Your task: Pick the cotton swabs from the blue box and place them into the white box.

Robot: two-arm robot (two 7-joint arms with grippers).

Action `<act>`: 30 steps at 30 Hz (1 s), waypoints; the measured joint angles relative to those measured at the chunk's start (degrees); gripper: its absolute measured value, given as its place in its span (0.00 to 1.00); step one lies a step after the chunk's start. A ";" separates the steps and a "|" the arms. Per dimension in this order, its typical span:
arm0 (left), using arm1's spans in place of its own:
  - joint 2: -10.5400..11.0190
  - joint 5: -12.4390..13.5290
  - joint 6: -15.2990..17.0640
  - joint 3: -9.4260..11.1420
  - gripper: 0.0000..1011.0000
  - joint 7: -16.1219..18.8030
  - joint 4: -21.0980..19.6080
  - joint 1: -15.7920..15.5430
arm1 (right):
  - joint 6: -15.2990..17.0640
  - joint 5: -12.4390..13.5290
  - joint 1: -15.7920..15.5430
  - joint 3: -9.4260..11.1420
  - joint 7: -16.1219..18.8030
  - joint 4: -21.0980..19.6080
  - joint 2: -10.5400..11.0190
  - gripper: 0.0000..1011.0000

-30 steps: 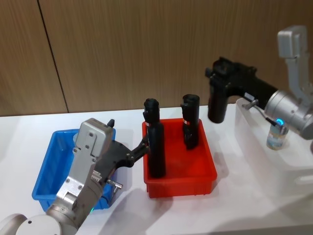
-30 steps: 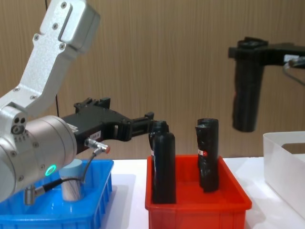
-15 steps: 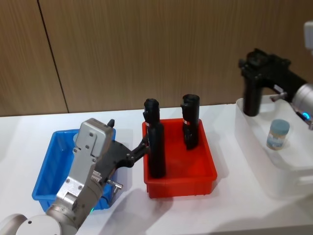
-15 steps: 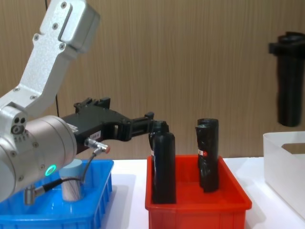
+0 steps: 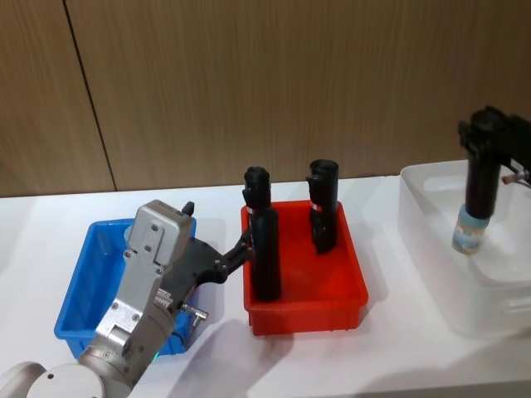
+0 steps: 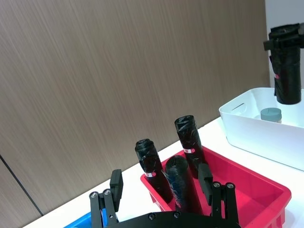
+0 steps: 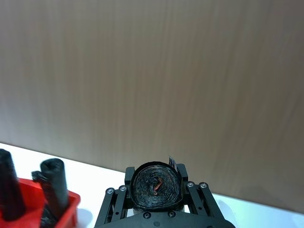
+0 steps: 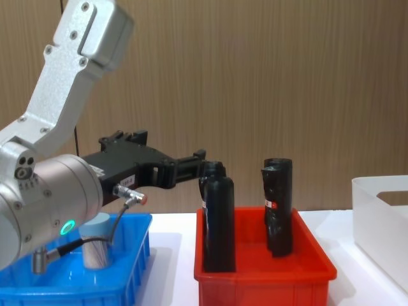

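- One cotton swab jar (image 5: pixel 468 235) standing up in the white box (image 5: pixel 427 249), at the right end of the worktop (image 5: pixel 390 356).
- Right under the right gripper (image 5: pixel 485 141), which hangs over the white box.
- Right gripper closed around a roll of black plastic bags that points down; roll's bottom end just above the jar's lid, maybe touching it, hard to say.
- Another cotton swab jar (image 8: pixel 96 247) standing in the blue box (image 8: pixel 131 280), at the left end of the worktop.
- Below and behind the left gripper (image 6: pixel 160 180), close beside the left arm.
- Left gripper fingers (image 6: pixel 116 186) spread wide apart, holding nothing, reaching out past the blue box's edge to the rolls of black plastic bags in the red box (image 5: pixel 307 313).
- Red box between the blue box and the white box.
- Both jars small and round, with see-through sides and a pale blue lid.
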 joint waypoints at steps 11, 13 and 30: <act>0.00 0.00 0.00 0.00 0.99 0.00 0.00 0.00 | 0.63 1.00 0.56 1.15 -1.32 4.66 0.65 0.63; 0.00 0.00 0.00 0.00 0.99 0.00 0.00 0.00 | 0.61 1.06 0.61 1.22 -1.37 4.98 0.69 0.65; 0.00 0.00 0.00 0.00 0.99 0.00 0.00 0.00 | -0.76 1.84 0.54 1.98 -1.47 6.82 1.18 0.99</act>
